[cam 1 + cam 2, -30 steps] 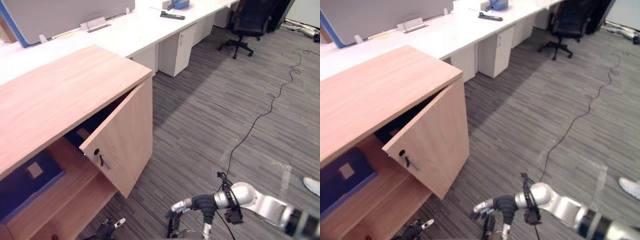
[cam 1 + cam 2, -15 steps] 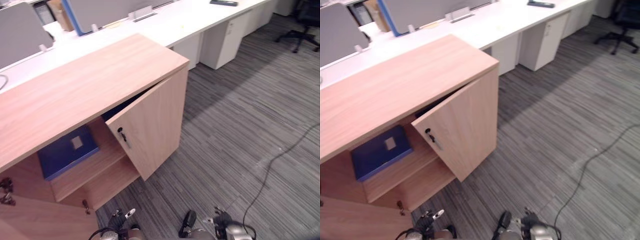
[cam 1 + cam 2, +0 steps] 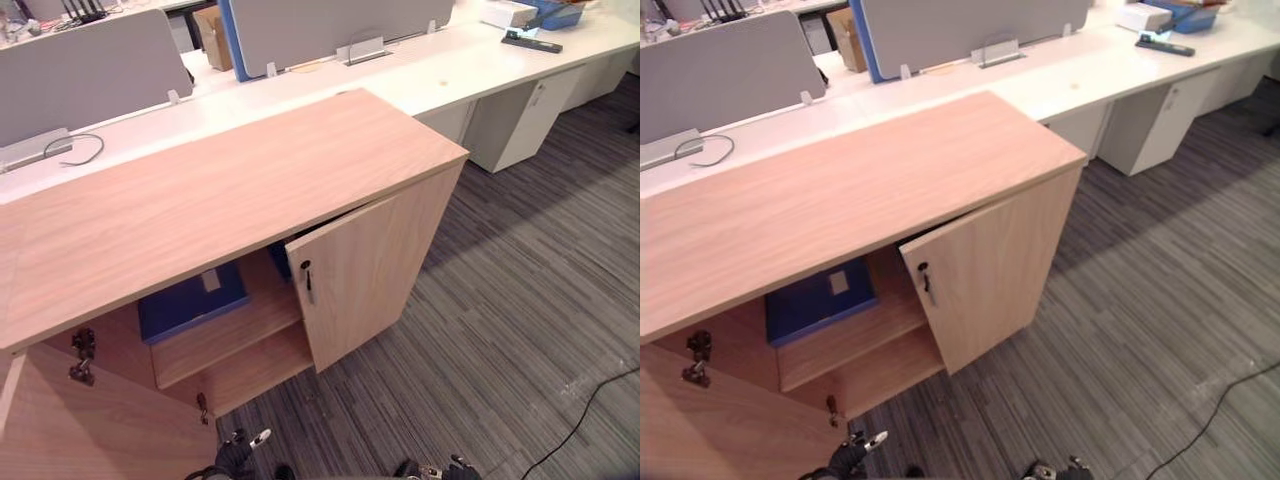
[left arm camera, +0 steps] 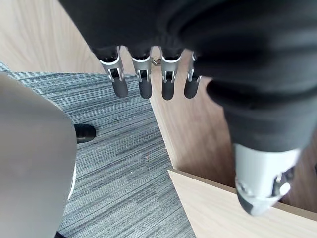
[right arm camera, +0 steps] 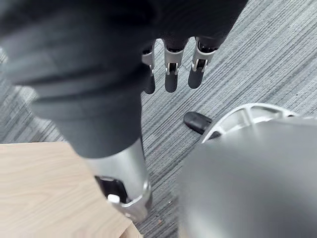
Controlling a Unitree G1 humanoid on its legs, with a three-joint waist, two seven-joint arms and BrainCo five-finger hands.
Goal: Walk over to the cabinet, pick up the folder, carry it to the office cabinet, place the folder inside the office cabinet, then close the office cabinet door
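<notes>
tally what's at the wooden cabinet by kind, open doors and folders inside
open doors: 2, the right door and the left door
blue folder on the shelf: 1
total: 3

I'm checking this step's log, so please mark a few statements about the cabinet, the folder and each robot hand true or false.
1. The blue folder lies on a shelf inside the office cabinet. True.
2. The left robot hand grips the folder. False: its fingers are straight and hold nothing.
3. The cabinet door with the key is fully shut. False: it stands ajar.
4. The right robot hand holds nothing. True.
</notes>
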